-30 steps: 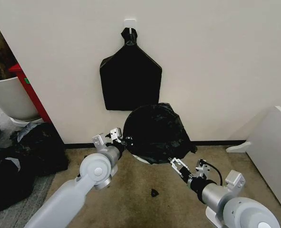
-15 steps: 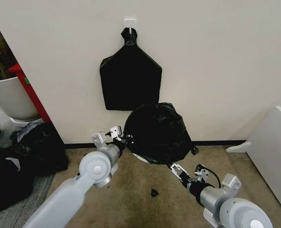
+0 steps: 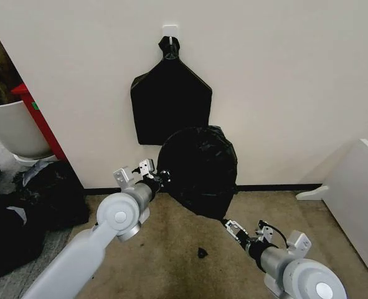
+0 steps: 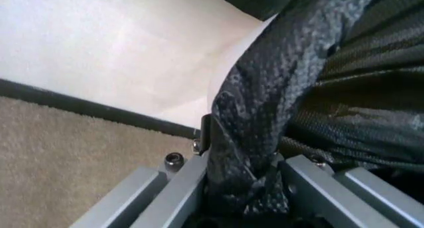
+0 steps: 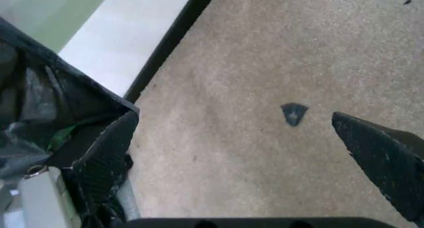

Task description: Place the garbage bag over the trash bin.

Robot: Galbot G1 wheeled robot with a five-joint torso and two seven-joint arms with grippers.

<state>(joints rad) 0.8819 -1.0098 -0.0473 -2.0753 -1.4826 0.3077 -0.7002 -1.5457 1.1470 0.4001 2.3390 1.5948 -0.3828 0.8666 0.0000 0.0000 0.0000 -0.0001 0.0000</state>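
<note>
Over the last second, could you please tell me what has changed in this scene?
The right end effector has moved down, still touching the garbage bag, fingers open. The bag's lower edge now covers the white rim seen earlier, and its mass has shifted slightly left. The left end effector stays clamped on the bag's edge. The flat wall bag and floor scrap are unchanged.

We see our right gripper [image 5: 232, 138] with its two dark textured fingers [image 5: 106, 158] spread wide apart over the brown carpet [image 5: 265, 54], nothing between them. A small dark scrap [image 5: 293, 112] lies on the carpet between the fingers, nearer the far one. Beyond the carpet a black baseboard [image 5: 169, 39] runs along the foot of the pale wall [image 5: 106, 34].
</note>
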